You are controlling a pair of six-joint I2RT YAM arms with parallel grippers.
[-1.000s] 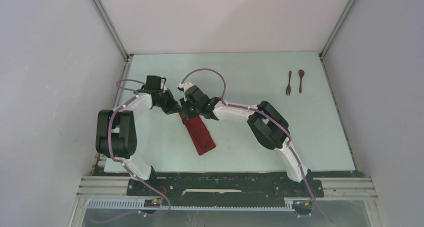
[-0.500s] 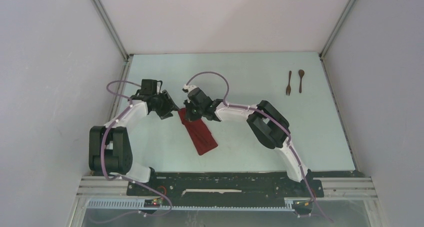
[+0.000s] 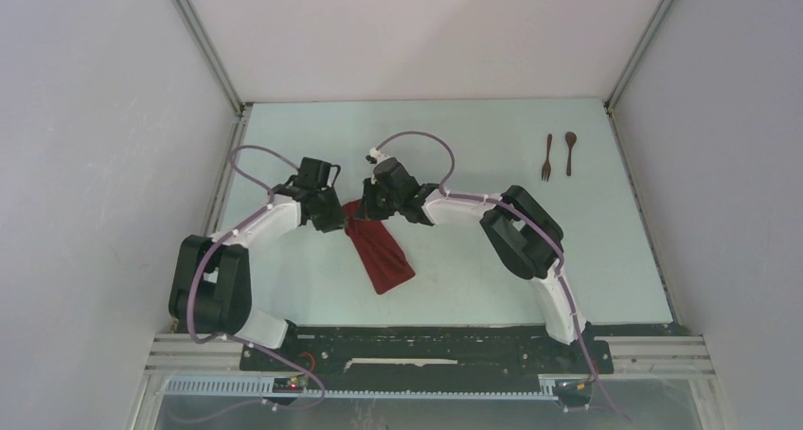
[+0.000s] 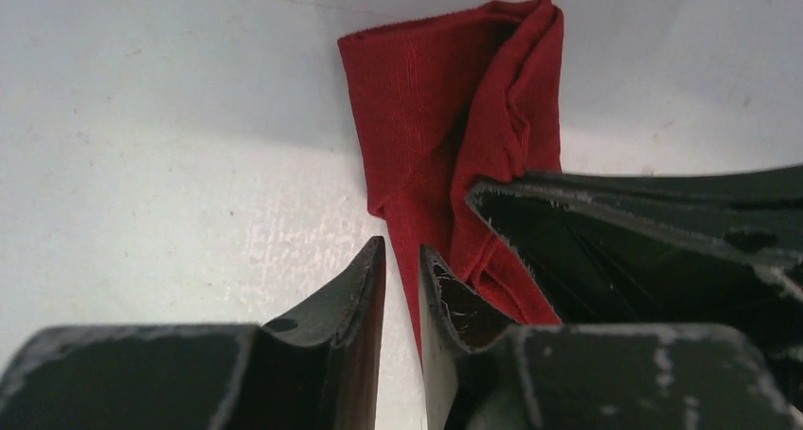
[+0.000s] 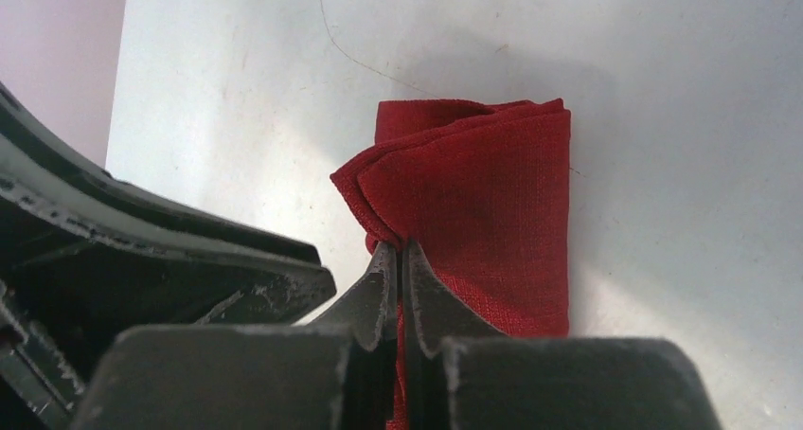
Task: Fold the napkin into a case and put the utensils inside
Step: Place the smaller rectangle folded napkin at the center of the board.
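Note:
The dark red napkin [image 3: 386, 258] lies folded into a narrow oblong, slanting from the table's middle toward the near edge. My right gripper [image 3: 371, 208] is at its far end, shut on a bunched edge of the cloth [image 5: 473, 193], the jaws [image 5: 401, 250] pinching a fold. My left gripper [image 3: 342, 219] is at the same end from the left. Its jaws [image 4: 402, 250] stand narrowly open, with the napkin's edge [image 4: 436, 98] showing in the gap. The utensils, a fork [image 3: 546, 158] and a spoon [image 3: 570, 152], lie side by side at the far right.
The right gripper's black finger [image 4: 653, 231] crosses the left wrist view close to the left jaws. The left arm's black body [image 5: 142, 250] fills the left of the right wrist view. Grey walls enclose the pale table [image 3: 473, 278] on three sides.
The left gripper opened, swung left off the napkin, then came back right to its edge, partly closing. The right gripper shut on the napkin's far end and shifted slightly right.

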